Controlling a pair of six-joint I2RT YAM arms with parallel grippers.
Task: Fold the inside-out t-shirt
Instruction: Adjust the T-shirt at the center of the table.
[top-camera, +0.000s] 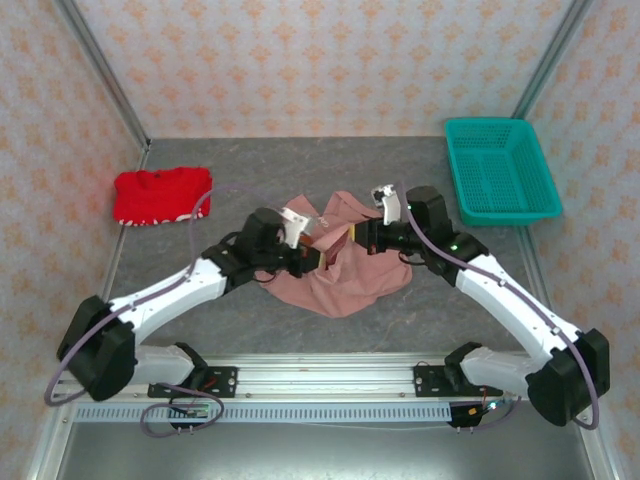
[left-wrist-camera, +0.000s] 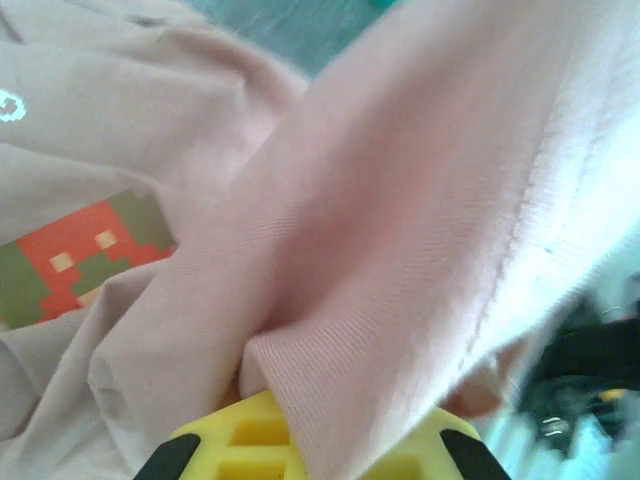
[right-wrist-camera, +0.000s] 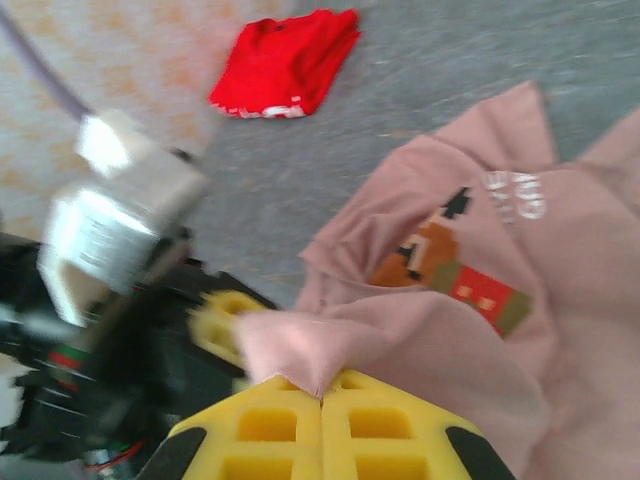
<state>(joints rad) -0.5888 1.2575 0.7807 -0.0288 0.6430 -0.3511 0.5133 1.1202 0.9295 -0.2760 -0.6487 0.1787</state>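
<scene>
Left end effector (left-wrist-camera: 300, 440) pinches a ridge of the inside-out t-shirt (top-camera: 345, 275), right end effector (right-wrist-camera: 322, 390) nips an edge. It's bunched on the surface (top-camera: 420, 325), left of the teal basket (top-camera: 497, 175); no fold made, all of it remains.

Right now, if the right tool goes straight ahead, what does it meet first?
The pink t-shirt that the right tool pinches, bunched just ahead; the left tool probably lies beside that line.
</scene>
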